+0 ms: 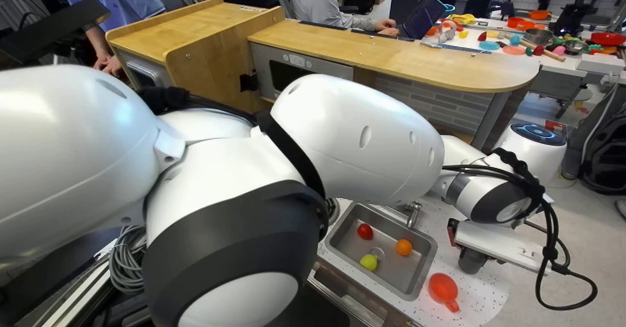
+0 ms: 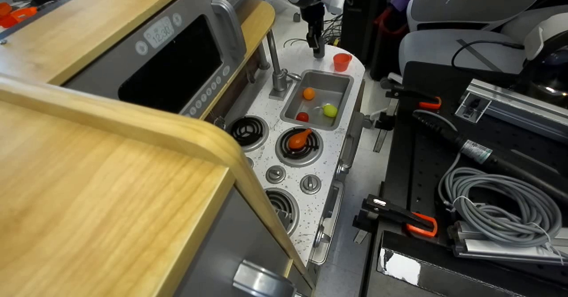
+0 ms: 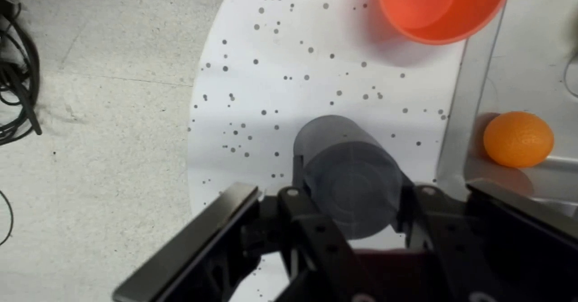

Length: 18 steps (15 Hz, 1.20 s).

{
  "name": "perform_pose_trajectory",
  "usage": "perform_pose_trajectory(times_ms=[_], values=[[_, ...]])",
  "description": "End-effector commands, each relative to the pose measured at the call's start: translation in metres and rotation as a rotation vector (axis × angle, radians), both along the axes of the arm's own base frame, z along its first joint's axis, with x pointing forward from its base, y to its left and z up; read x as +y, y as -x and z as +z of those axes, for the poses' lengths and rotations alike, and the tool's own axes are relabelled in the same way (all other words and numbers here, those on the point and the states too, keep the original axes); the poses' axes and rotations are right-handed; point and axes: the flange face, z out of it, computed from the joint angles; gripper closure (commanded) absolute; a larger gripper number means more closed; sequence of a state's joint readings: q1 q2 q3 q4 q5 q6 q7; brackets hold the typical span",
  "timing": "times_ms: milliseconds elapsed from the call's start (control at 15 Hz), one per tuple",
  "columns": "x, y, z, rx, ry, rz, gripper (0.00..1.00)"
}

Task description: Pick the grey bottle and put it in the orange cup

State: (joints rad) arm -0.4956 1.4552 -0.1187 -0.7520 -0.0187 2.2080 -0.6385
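Wrist view: gripper has the grey bottle between its jaws, one against each side. We read that as a grip. Orange cup is cropped by the top edge, mouth up, no bottle in it; orange fruit sits in the sink. Status: grasp looks done; carry, lower into cup and release are left. Can't tell here whether the bottle is off the counter.

In an exterior view the arm fills the middle. Bottle's lower end pokes out under the gripper, jaw contact hidden. We get the whole cup, handle included, which the wrist crops, plus red fruit and yellow-green fruit in the sink.

In an exterior view we pick up a burner with an orange pear-shaped toy on it; that toy shows nowhere else. Bottle hangs roughly upright below the gripper, near the cup but apart. Any gap underneath is too small to tell.
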Motion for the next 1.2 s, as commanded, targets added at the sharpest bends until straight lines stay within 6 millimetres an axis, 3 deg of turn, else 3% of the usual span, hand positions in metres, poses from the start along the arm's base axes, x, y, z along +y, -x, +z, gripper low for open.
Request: perform_pose_trajectory(times_ms=[0, 333, 600, 800, 1133], values=[[-0.01, 0.0, 0.031, -0.017, 0.01, 0.007, 0.86], [-0.016, 0.016, 0.063, -0.004, -0.025, -0.007, 0.86], [-0.012, 0.042, 0.074, 0.041, -0.073, -0.029, 0.86], [-0.001, 0.063, 0.076, 0.073, -0.107, -0.041, 0.86], [0.028, 0.097, 0.063, 0.103, -0.126, -0.04, 0.86]])
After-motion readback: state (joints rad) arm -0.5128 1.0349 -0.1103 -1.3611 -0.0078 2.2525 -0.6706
